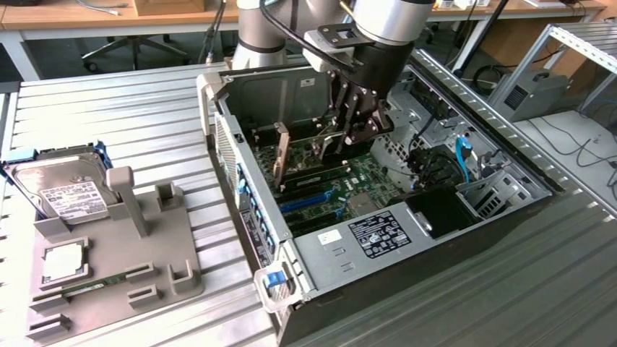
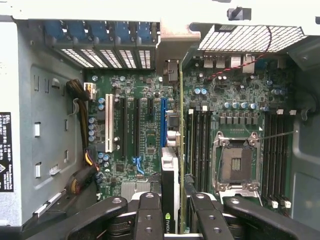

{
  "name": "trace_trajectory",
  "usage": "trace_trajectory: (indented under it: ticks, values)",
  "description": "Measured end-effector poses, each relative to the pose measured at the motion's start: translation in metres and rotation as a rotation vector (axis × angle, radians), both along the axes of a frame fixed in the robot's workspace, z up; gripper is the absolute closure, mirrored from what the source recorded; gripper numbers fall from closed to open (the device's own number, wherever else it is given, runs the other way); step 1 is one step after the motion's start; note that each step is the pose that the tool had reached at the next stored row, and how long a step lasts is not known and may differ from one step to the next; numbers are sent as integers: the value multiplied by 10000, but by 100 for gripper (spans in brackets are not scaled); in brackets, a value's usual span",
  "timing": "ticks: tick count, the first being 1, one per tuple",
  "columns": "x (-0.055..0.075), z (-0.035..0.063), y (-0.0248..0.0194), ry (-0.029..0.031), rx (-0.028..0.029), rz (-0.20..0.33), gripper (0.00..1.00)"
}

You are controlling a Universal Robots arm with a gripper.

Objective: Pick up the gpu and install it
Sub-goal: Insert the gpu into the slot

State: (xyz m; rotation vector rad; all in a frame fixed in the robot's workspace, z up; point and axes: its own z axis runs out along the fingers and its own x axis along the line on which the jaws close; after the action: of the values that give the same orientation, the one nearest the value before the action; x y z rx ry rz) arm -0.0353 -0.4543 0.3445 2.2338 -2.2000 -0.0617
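The end effector (image 2: 174, 202) pinches the gpu (image 2: 170, 172) edge-on — inside the computer case (image 1: 434, 275), over the motherboard (image 2: 145, 125).

Gpu (image 2: 170, 187): thin flat rectangular expansion card, dark board, black face with small green logo near held end. Stood on edge, upright, seen edge-on in wrist view. Tan-silver metal bracket (image 1: 280, 150) at one end, upright, close to slotted rear wall of open grey computer case (image 1: 318, 253). In exterior view, card sat in upper centre of frame, inside case. Clamped between fingers of black gripper (image 2: 175, 199). Lower edge hidden; seating could not be told.
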Motion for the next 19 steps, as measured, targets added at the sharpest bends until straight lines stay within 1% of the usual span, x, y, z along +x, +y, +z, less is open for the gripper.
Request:
trace_trajectory:
  ticks: [6, 14, 19]
  values:
    - [0, -63, 0, 0, 0, 0, 73]
    - [0, -112, 0, 0, 0, 0, 73]
    - [0, -174, -1, 0, 1, 0, 73]
